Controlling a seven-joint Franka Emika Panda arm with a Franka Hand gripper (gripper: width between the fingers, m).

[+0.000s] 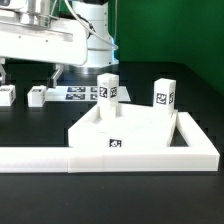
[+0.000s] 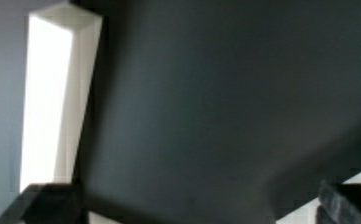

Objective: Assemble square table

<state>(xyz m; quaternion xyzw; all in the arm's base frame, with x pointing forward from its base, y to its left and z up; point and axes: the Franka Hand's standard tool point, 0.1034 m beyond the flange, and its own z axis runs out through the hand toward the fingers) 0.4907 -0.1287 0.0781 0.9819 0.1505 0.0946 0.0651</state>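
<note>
The white square tabletop [image 1: 120, 130] lies flat inside the corner of the barrier. Two white tagged legs stand upright on it, one at the back left [image 1: 108, 92] and one at the back right [image 1: 165, 97]. Two more legs lie loose on the dark table at the exterior view's left [image 1: 7, 95] [image 1: 38, 97]. My gripper [image 1: 54, 78] hangs above the table near those loose legs, under the white arm. In the wrist view the gripper [image 2: 195, 206] is open, with only dark table between the fingertips [image 2: 45, 204]. A blurred long white piece [image 2: 52, 110] lies beside them; I cannot tell which part it is.
The long white L-shaped barrier [image 1: 60, 158] runs along the front and up the exterior view's right side [image 1: 190, 128]. The marker board [image 1: 80, 93] lies flat behind the tabletop. The arm's white link [image 1: 40, 45] spans the upper left.
</note>
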